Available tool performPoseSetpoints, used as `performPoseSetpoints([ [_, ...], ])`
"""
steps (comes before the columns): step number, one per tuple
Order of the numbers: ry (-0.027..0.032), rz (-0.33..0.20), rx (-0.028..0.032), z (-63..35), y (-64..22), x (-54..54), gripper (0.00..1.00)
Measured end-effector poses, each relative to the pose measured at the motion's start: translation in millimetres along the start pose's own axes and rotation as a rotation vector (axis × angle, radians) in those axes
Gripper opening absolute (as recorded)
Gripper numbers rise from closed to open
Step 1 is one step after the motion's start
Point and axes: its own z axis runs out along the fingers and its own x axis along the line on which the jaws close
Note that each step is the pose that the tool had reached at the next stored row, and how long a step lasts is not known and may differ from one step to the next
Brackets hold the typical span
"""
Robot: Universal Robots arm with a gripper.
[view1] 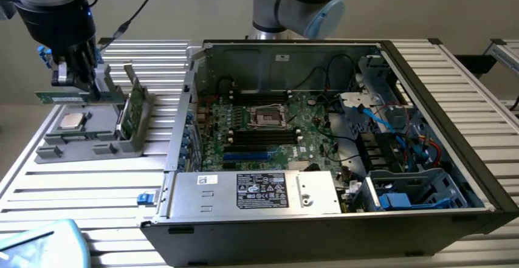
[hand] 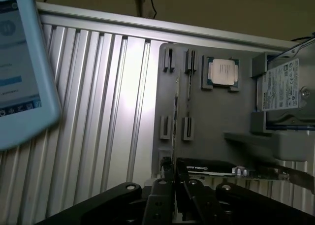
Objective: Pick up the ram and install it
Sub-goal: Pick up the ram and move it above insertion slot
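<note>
The ram (view1: pixel 58 98) is a thin green stick clamped between the fingers of my gripper (view1: pixel 84 89) at the exterior view's far left, above the grey parts holder (view1: pixel 81 143). It sticks out level from the fingers toward the exterior view's left. In the wrist view the ram (hand: pixel 175 107) shows edge-on as a thin line running out from my gripper (hand: pixel 174 188) over the holder (hand: pixel 216 116). The open computer case (view1: pixel 454 177) lies to the exterior view's right, with its green motherboard (view1: pixel 312 119) and long black slots (view1: pixel 259 135) exposed.
A silver processor (view1: pixel 73 120) (hand: pixel 222 71) lies in the holder. A green card (view1: pixel 130 107) (hand: pixel 221 170) stands upright in it, close to my fingers. A hard drive (hand: pixel 285 84) sits beside it. A light-blue tablet (view1: pixel 41 243) (hand: pixel 19 72) lies on the ribbed table (view1: pixel 89 189).
</note>
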Motion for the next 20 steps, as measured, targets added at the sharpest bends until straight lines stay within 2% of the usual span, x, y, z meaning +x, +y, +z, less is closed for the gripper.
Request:
performPoseSetpoints([
  [2,-0.0010,0.000,-0.0009,-6.8,-6.7,1.3,0.14],
  [6,-0.0080,-0.001,-0.0023,-14.1,-17.4,3.7,0.14],
  [10,-0.0123,-0.002,-0.0018,-31.5,-31.9,6.2,0.14],
  [20,-0.0133,-0.002,-0.0038,-72.0,-70.6,14.0,0.14],
])
